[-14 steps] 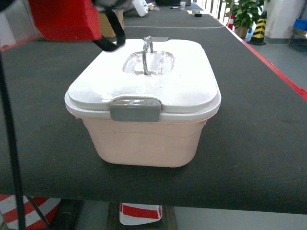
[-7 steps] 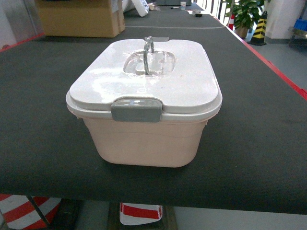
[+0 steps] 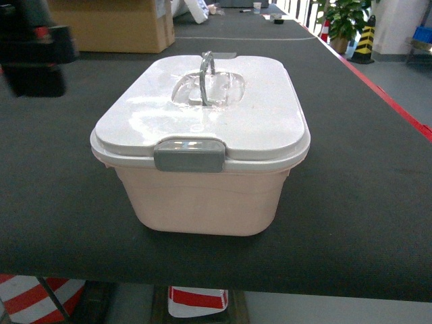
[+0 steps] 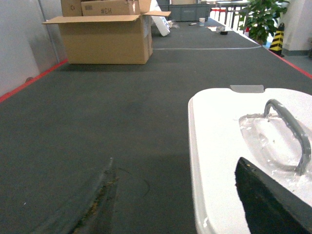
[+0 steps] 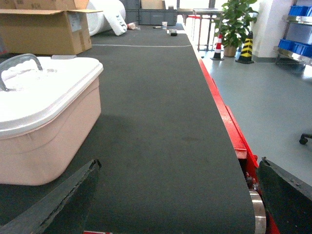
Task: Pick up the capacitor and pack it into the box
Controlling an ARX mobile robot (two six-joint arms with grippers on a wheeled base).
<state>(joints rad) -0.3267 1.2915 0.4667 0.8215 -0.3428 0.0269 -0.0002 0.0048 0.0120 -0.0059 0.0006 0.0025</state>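
Left wrist view: box (image 4: 219,161) beside spread left end effector (image 4: 175,204).

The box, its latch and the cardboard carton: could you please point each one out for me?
box (image 3: 202,199): head view, pink front wall.
latch (image 3: 189,156): head view, middle of the grey clip.
carton (image 4: 105,41): left wrist view, brown front side.

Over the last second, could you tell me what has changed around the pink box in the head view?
A red block and black loop at upper left a second ago left the frame, and a blurred dark shape has now come in at the upper left edge. The box stayed put on the black table, lid shut, latch down. No capacitor shows.
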